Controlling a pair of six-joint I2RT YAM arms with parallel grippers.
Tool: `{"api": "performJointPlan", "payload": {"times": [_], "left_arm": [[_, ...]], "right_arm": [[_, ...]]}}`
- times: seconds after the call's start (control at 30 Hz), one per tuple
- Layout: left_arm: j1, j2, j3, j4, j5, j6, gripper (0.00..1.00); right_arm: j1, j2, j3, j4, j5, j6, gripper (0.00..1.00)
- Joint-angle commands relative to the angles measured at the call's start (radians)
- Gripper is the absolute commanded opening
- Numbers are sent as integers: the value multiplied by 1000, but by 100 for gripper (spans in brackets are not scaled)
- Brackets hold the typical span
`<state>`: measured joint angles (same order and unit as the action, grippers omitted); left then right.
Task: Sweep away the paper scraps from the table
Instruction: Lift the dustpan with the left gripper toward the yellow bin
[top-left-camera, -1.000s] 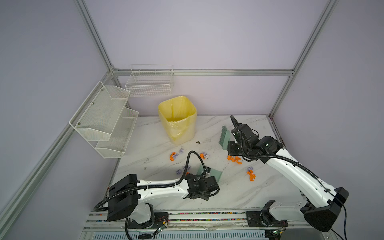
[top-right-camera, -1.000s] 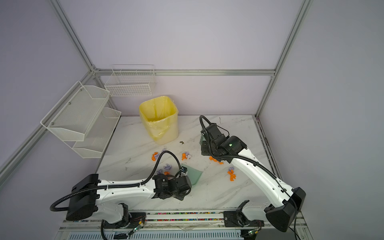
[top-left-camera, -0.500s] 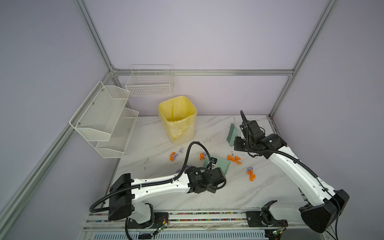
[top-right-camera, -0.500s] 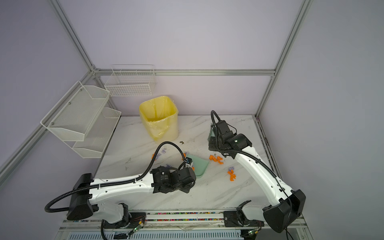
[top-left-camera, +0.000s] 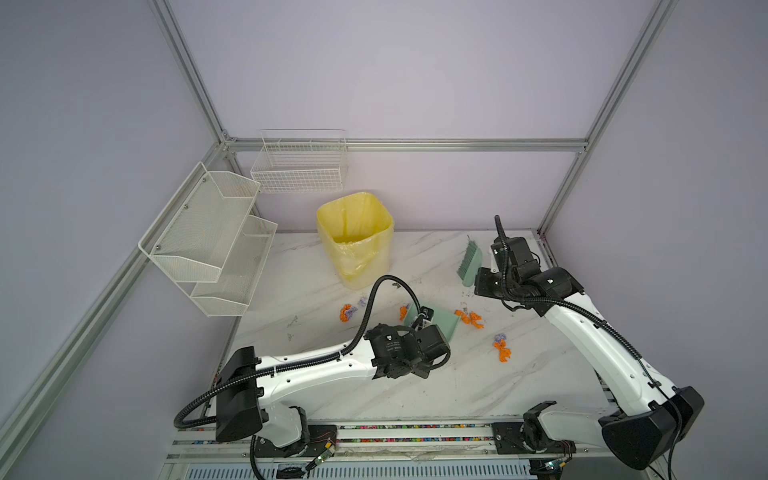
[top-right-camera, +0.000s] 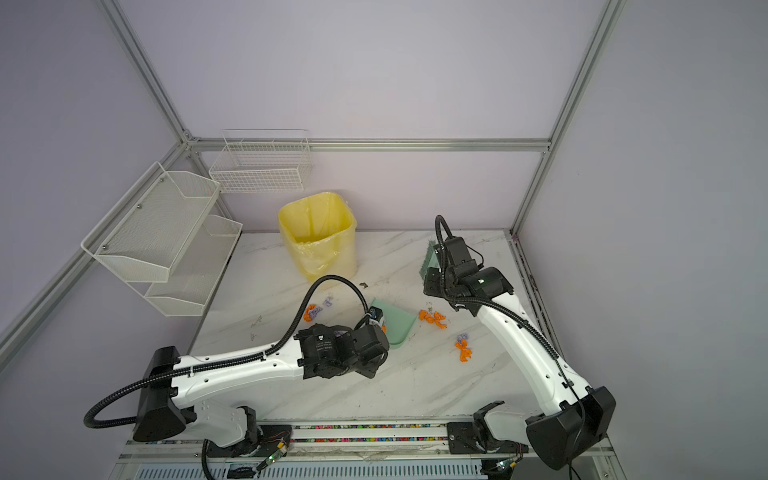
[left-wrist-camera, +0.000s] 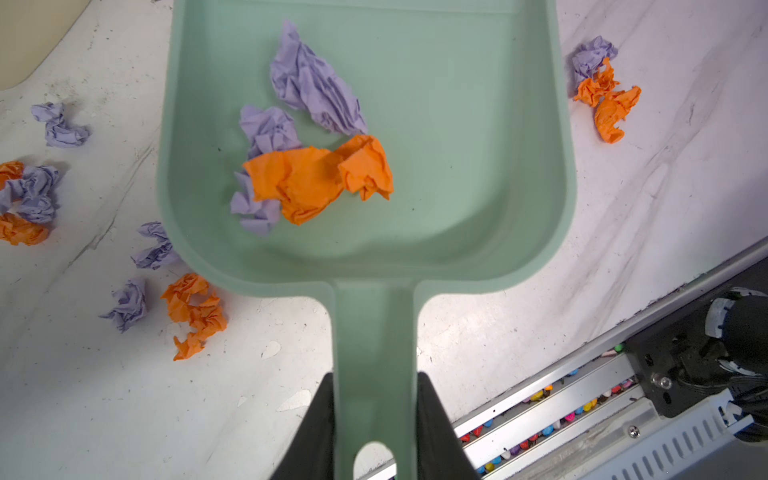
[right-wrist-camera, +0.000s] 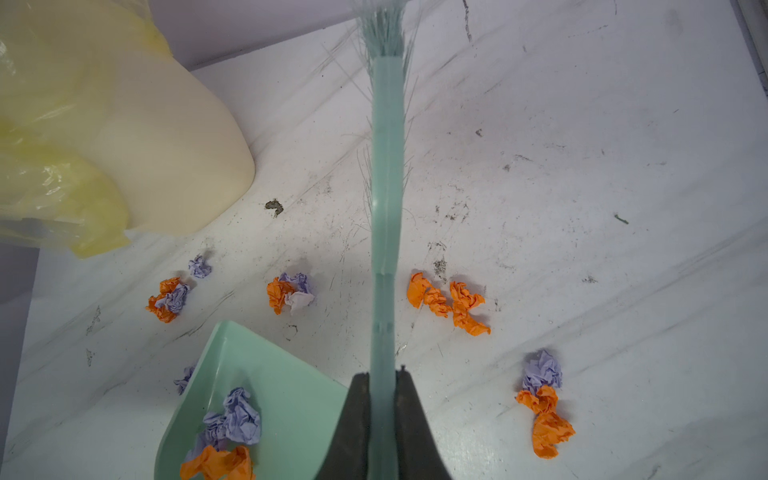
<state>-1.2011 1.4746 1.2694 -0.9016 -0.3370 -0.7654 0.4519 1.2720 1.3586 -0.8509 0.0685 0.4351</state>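
My left gripper (left-wrist-camera: 375, 378) is shut on the handle of the green dustpan (left-wrist-camera: 457, 145), which holds lilac and orange paper scraps (left-wrist-camera: 316, 174). In both top views the dustpan (top-left-camera: 444, 326) (top-right-camera: 399, 324) sits mid-table, its mouth toward two orange scraps (top-left-camera: 469, 318). More scraps lie to the right (top-left-camera: 500, 347) (right-wrist-camera: 544, 403) and to the left (top-left-camera: 347, 311) (right-wrist-camera: 168, 299) (right-wrist-camera: 289, 293). My right gripper (right-wrist-camera: 382, 374) is shut on the green brush (right-wrist-camera: 387, 166), held over the back right of the table (top-left-camera: 415, 386), with the brush (top-left-camera: 469, 262) behind the orange scraps.
A yellow-lined bin (top-left-camera: 355, 237) stands at the back of the table, left of the middle. White mesh shelves (top-left-camera: 208, 237) and a wire basket (top-left-camera: 299, 166) hang on the left and back walls. An aluminium rail (left-wrist-camera: 561, 399) runs along the table's front edge.
The left arm has carried the dustpan to the right and farther back, up to the orange scraps. The right arm has drawn the brush to the right and toward the back wall.
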Motion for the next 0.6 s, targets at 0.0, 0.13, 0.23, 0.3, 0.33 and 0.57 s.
{"api": "performJointPlan", "payload": {"times": [0.0, 0.13, 0.23, 0.3, 0.33, 0.57], "left_arm": [[27, -79, 112, 12, -19, 32, 3], [61, -109, 149, 12, -23, 60, 3], [79, -117, 175, 13, -26, 80, 3], [87, -115, 192, 12, -27, 93, 3], [93, -114, 203, 12, -27, 98, 4], [130, -105, 268, 17, -25, 128, 4]], "right_arm": [[-7, -41, -4, 27, 19, 17, 0], [-7, -48, -17, 25, 25, 25, 0], [-7, -58, -32, 23, 22, 25, 0], [-7, -65, -40, 23, 21, 25, 0], [-6, -70, -44, 25, 22, 23, 0], [-6, -72, -64, 27, 19, 11, 0]]}}
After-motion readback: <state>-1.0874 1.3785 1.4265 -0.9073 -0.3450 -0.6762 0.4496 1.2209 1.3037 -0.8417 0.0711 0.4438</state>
